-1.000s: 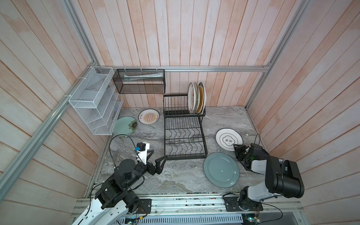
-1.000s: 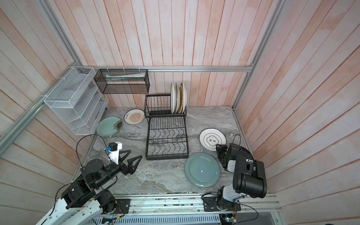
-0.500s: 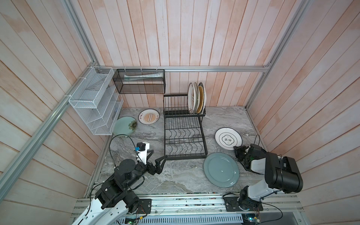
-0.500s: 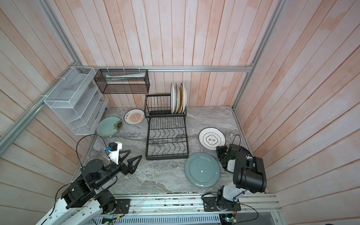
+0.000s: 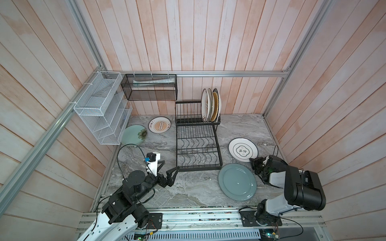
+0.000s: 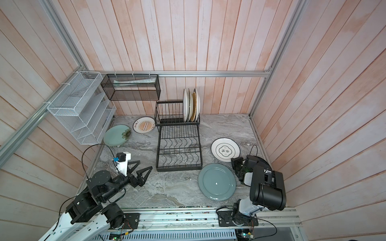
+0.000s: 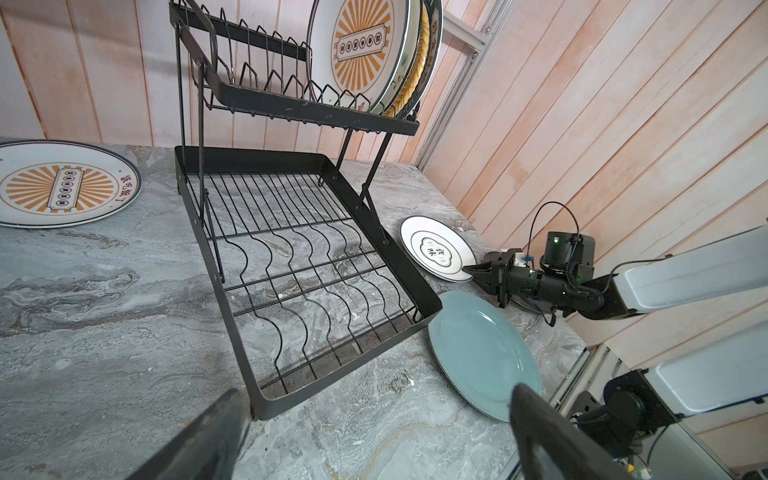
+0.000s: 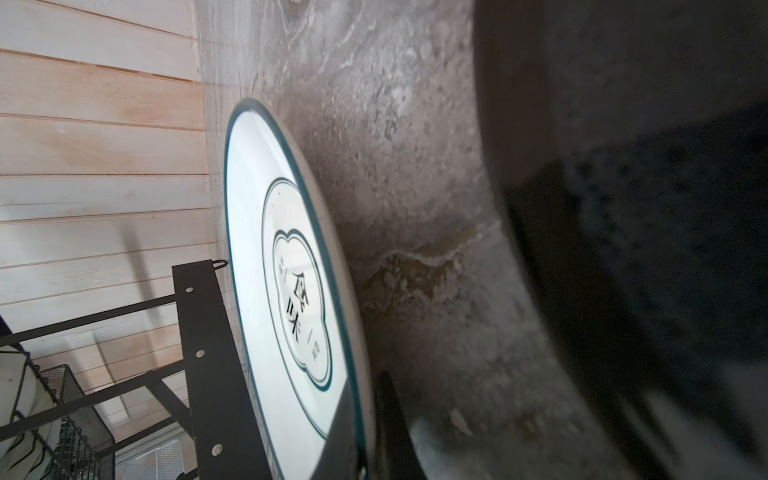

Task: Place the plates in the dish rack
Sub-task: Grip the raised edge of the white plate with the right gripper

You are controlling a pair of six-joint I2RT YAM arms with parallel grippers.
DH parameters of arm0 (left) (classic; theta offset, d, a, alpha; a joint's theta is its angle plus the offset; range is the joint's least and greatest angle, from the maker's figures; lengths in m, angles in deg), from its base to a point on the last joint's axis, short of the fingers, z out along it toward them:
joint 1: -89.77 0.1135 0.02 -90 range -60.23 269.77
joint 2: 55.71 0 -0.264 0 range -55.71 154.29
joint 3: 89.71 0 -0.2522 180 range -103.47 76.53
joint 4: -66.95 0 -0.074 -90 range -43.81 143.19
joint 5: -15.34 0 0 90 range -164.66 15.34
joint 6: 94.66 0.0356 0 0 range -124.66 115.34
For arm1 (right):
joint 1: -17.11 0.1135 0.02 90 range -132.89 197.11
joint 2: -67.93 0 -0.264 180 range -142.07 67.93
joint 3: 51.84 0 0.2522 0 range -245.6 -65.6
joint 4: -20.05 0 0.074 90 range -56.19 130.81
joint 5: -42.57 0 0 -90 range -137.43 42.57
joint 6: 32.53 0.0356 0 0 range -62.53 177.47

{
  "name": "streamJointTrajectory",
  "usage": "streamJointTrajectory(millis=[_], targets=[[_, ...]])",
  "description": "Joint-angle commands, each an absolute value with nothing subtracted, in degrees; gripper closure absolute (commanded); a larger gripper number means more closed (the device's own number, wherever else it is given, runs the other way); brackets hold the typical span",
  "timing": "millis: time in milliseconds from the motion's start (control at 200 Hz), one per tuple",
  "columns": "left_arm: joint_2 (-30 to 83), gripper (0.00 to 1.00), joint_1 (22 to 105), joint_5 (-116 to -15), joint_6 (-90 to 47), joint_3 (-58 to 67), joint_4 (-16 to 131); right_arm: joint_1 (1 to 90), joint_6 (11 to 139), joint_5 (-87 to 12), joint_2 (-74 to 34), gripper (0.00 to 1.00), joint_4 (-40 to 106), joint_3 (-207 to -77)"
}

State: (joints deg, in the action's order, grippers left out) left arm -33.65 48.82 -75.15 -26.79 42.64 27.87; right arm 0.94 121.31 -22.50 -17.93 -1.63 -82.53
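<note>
Right gripper (image 5: 253, 163) is pressed together on the near rim of the ringed plate (image 5: 243, 149). The wrist cam shows it best: 1 finger on top of the rim, 1 underneath (image 8: 386, 415). That plate sits on the table (image 5: 188, 187) to the right of the rack (image 5: 198, 168), and I can't tell whether it's off the surface at all.

Left gripper (image 5: 169, 165) is spread wide with nothing in it, hanging over the table just off the rack's front left corner.

Other plates:
- The blue plate (image 5: 237, 181) lies flat just beside the rack's front right corner, right next to the right gripper.
- The sunburst plate (image 5: 159, 127) and green plate (image 5: 133, 135) lie flat on the table, left of the rack near the back wall.
- The racked plates (image 5: 211, 108), at least 3, stand upright at the right end of the upper tier. From the left wrist cam the front 1 is another sunburst pattern (image 7: 359, 45).

Lower tier has no plates in it.
</note>
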Motion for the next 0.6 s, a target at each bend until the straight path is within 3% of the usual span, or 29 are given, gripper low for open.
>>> streamJointTrajectory(millis=[0,315,595], targets=[[-33.9,0.00,48.6,-76.1,-26.9,43.0,27.9,1.0,120.8,-22.5,-13.6,1.00,1.1,-83.2],[-33.9,0.00,48.5,-76.4,-26.9,43.3,28.1,0.9,123.1,-20.1,-2.7,1.00,4.4,-84.2],[-33.9,0.00,48.5,-77.4,-26.9,43.9,28.9,0.9,121.1,-18.0,11.9,1.00,20.0,-84.7]])
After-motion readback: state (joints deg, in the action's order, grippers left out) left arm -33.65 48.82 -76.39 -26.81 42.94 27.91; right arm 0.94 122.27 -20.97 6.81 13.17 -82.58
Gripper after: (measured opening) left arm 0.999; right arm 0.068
